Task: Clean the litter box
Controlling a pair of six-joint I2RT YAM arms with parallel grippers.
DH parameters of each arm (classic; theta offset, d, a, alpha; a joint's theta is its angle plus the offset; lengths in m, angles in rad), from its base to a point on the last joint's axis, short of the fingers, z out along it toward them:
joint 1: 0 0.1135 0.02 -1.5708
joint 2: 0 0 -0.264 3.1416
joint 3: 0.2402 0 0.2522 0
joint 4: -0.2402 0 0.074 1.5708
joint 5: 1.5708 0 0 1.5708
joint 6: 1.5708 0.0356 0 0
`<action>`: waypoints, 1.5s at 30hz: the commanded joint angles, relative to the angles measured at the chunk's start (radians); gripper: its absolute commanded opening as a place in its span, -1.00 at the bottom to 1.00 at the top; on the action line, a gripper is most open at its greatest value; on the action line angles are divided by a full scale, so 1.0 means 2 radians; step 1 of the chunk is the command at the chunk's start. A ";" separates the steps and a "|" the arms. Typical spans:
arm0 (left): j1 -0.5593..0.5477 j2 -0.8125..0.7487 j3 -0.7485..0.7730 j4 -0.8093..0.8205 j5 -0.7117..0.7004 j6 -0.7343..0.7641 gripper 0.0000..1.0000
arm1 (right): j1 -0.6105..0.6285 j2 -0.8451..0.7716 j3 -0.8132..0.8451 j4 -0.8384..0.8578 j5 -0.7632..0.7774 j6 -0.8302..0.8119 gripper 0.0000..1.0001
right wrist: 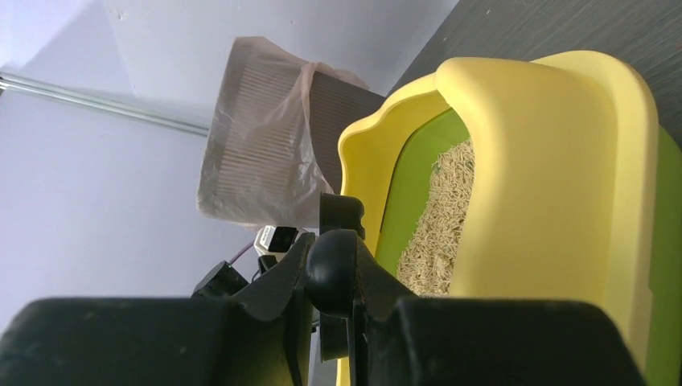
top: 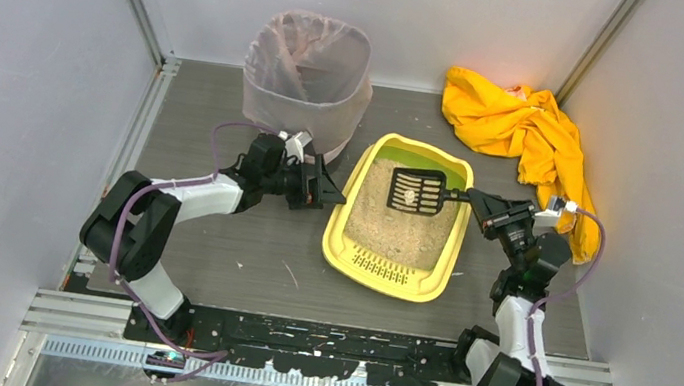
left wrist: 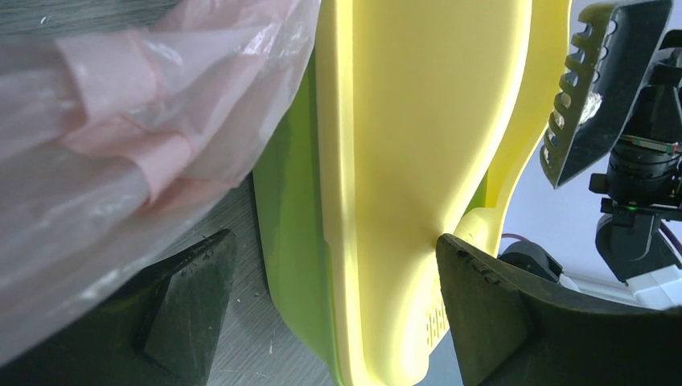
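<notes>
The yellow litter box (top: 429,271) lies mid-table, holding beige litter (top: 379,226). My right gripper (top: 478,202) is shut on the handle of a black slotted scoop (top: 416,191), which hangs level over the box's far end with a pale clump in it. In the right wrist view the fingers (right wrist: 281,277) clamp the round handle (right wrist: 331,269) beside the litter box (right wrist: 547,161). My left gripper (top: 326,192) is open at the box's left side. Its fingers (left wrist: 189,305) straddle the yellow rim (left wrist: 402,201), and the scoop (left wrist: 599,88) shows beyond.
A tall bin lined with a pinkish bag (top: 306,72) stands at the back, just behind my left gripper and touching its view (left wrist: 121,121). A crumpled yellow cloth (top: 519,127) lies at the back right. Grey walls close in both sides.
</notes>
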State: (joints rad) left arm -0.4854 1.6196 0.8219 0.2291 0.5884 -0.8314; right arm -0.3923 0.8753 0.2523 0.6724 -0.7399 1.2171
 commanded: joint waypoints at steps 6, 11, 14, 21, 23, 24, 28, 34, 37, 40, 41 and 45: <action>-0.005 -0.008 0.006 0.020 0.000 0.008 0.84 | -0.009 0.083 -0.001 0.179 0.002 0.088 -0.99; -0.005 -0.024 0.006 0.005 -0.012 0.019 0.84 | -0.014 0.064 0.022 0.130 0.010 0.069 -0.99; -0.005 -0.023 0.006 0.005 -0.011 0.019 0.84 | -0.010 0.048 0.055 0.086 0.013 0.054 -0.99; -0.005 -0.020 0.005 0.014 -0.004 0.011 0.84 | 0.000 0.074 0.138 0.060 0.027 0.059 -0.99; -0.005 -0.023 0.005 0.011 -0.007 0.013 0.84 | 0.007 0.097 0.163 0.077 0.029 0.074 -0.99; -0.005 -0.024 0.005 0.009 -0.007 0.014 0.84 | 0.016 0.108 0.175 0.082 0.032 0.080 -0.99; -0.005 -0.023 0.005 0.010 -0.006 0.013 0.85 | 0.062 0.143 0.236 0.070 0.059 0.073 -0.99; -0.004 -0.029 0.003 0.008 -0.006 0.013 0.85 | 0.138 0.202 0.347 0.038 0.100 0.042 -0.99; -0.005 -0.029 0.004 0.009 -0.006 0.012 0.85 | 0.168 0.243 0.410 0.030 0.111 0.031 -0.99; -0.005 -0.027 0.004 0.010 -0.003 0.011 0.85 | 0.195 0.293 0.478 0.010 0.114 0.016 -0.99; -0.005 -0.026 0.005 0.010 -0.002 0.011 0.85 | 0.217 0.308 0.500 0.003 0.113 0.010 -0.99; -0.005 -0.028 0.008 0.001 -0.005 0.017 0.84 | 0.259 0.358 0.588 -0.056 0.112 -0.032 -0.99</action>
State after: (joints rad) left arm -0.4900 1.6058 0.8219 0.2192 0.5770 -0.8234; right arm 0.0505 1.5341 1.2613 0.6498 -0.5312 1.2549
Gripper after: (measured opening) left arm 0.924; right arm 0.216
